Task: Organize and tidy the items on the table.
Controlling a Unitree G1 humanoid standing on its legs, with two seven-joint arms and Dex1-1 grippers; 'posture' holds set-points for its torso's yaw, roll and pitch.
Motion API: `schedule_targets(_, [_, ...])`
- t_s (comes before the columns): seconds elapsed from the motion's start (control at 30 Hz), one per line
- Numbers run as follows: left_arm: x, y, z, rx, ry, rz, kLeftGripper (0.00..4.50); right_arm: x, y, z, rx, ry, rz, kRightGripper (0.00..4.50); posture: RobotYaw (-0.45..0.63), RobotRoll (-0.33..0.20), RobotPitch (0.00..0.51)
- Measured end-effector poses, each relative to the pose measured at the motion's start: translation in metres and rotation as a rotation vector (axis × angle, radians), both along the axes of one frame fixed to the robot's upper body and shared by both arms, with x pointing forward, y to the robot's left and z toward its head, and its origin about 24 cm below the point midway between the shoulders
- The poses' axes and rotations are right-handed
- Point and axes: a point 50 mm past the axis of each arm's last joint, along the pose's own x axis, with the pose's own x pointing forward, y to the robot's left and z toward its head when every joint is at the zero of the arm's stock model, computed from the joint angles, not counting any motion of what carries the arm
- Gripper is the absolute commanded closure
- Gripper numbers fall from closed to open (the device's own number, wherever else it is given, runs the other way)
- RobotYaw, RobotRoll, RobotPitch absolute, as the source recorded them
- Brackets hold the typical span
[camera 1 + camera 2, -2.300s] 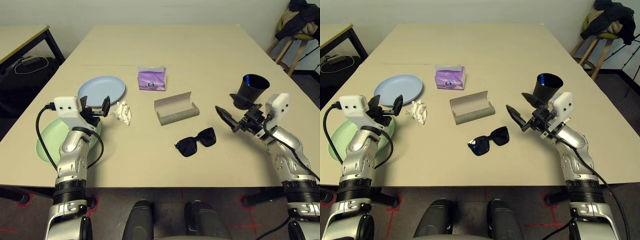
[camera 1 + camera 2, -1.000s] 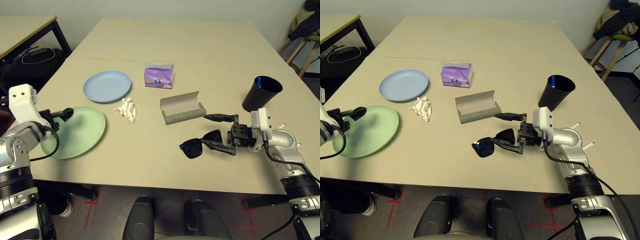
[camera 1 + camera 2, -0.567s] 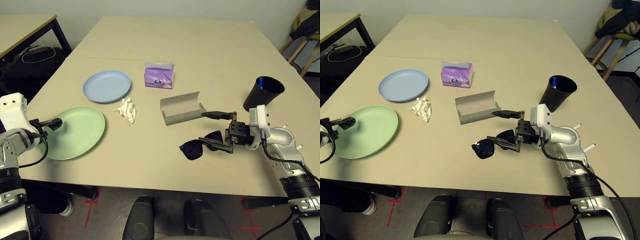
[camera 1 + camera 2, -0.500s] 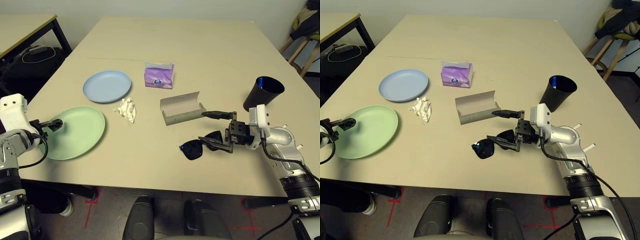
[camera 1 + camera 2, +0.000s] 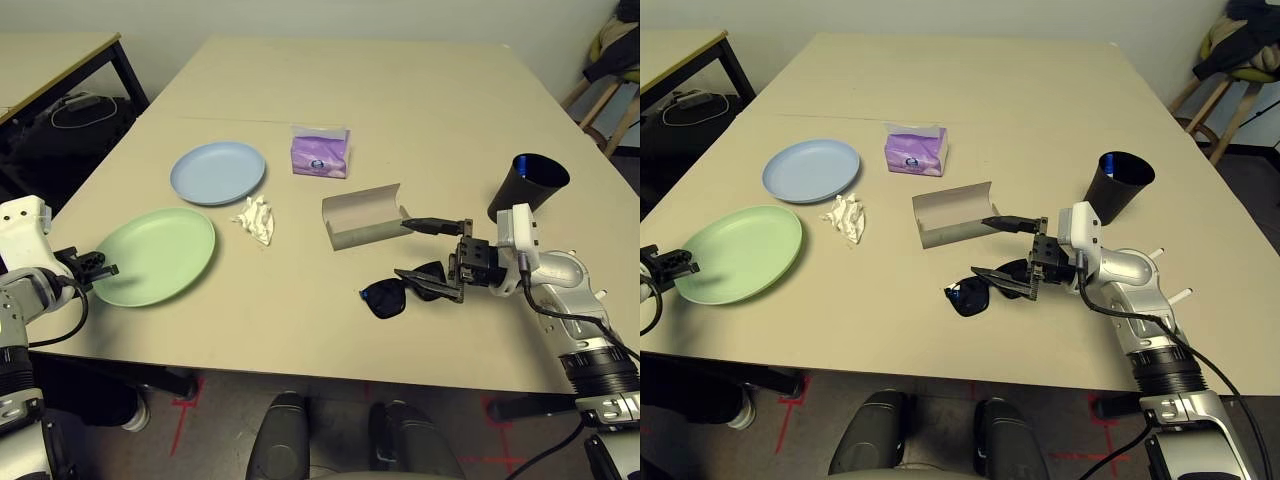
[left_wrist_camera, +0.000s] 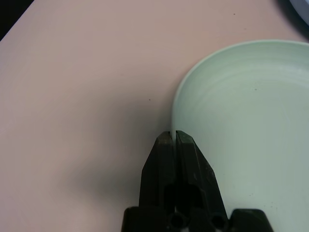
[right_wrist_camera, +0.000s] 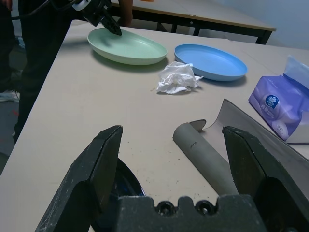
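Observation:
My left gripper (image 5: pixel 100 270) is at the table's (image 5: pixel 300 330) left edge, shut on the near-left rim of the pale-green plate (image 5: pixel 158 255); its fingers (image 6: pixel 164 164) meet at the plate's rim (image 6: pixel 231 121). My right gripper (image 5: pixel 420 252) stands open and low, with the black sunglasses (image 5: pixel 388 297) beneath its lower finger. The dark lens (image 7: pixel 120 181) lies between the wide-apart fingers (image 7: pixel 96 164). The open grey-tan glasses case (image 5: pixel 362 215) lies just beyond. A light-blue plate (image 5: pixel 218 172), a crumpled white tissue (image 5: pixel 257 218) and a black cup (image 5: pixel 525 185) rest on the table.
A purple tissue pack (image 5: pixel 320 155) stands behind the case. A smaller table with black legs (image 5: pixel 60 55) and a dark bag (image 5: pixel 80 115) are at the back left. A stool with clothes (image 5: pixel 615 50) is at the back right.
My left gripper has closed onto the green plate's rim at the table's left edge. The right gripper stays open over the sunglasses, hardly moved. The head camera has shifted a little.

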Motion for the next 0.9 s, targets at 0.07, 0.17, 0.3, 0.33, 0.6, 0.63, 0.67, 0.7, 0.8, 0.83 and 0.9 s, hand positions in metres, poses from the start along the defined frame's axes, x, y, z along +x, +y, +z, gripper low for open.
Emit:
schedule_targets(0.07, [0.001,0.000,0.001,-0.007,-0.005,0.005,4.48,0.000,0.000,0.000,0.000,-0.001,-0.001,0.00,0.26,0.000,0.076])
schedule_targets(0.17, [0.003,-0.002,0.001,-0.030,-0.026,0.022,4.48,0.000,0.001,0.002,0.000,-0.006,0.001,0.00,0.26,0.000,0.074])
schedule_targets(0.3, [0.010,-0.011,0.012,-0.063,-0.077,0.033,4.48,0.000,0.001,0.003,0.000,-0.003,0.002,0.00,0.25,0.000,0.073])
schedule_targets(0.33, [0.012,-0.014,0.016,-0.065,-0.089,0.031,4.48,0.000,0.002,0.003,0.000,-0.004,0.001,0.00,0.25,0.000,0.072])
schedule_targets(0.6, [0.028,-0.032,0.054,-0.104,-0.181,0.035,4.48,0.000,0.003,0.004,0.024,0.013,-0.022,0.00,0.26,0.000,0.070])
schedule_targets(0.63, [0.030,-0.033,0.060,-0.105,-0.203,0.032,4.48,0.001,0.004,0.004,0.041,0.025,-0.035,0.00,0.26,0.000,0.068])
schedule_targets(0.67, [0.033,-0.035,0.066,-0.106,-0.225,0.027,4.48,0.002,0.005,0.004,0.062,0.042,-0.051,0.00,0.25,0.000,0.067])
schedule_targets(0.7, [0.035,-0.037,0.070,-0.109,-0.241,0.021,4.48,0.003,0.006,0.004,0.080,0.057,-0.063,0.00,0.25,0.000,0.067])
schedule_targets(0.8, [0.044,-0.045,0.081,-0.131,-0.284,-0.010,4.48,0.004,0.007,0.007,0.116,0.085,-0.094,0.00,0.25,0.000,0.064])
schedule_targets(0.83, [0.047,-0.048,0.083,-0.141,-0.292,-0.020,4.48,0.004,0.007,0.007,0.125,0.087,-0.098,0.00,0.25,0.000,0.064])
schedule_targets(0.9, [0.052,-0.052,0.086,-0.145,-0.293,-0.037,4.48,0.005,0.006,0.008,0.130,0.090,-0.109,0.00,0.24,0.000,0.061])
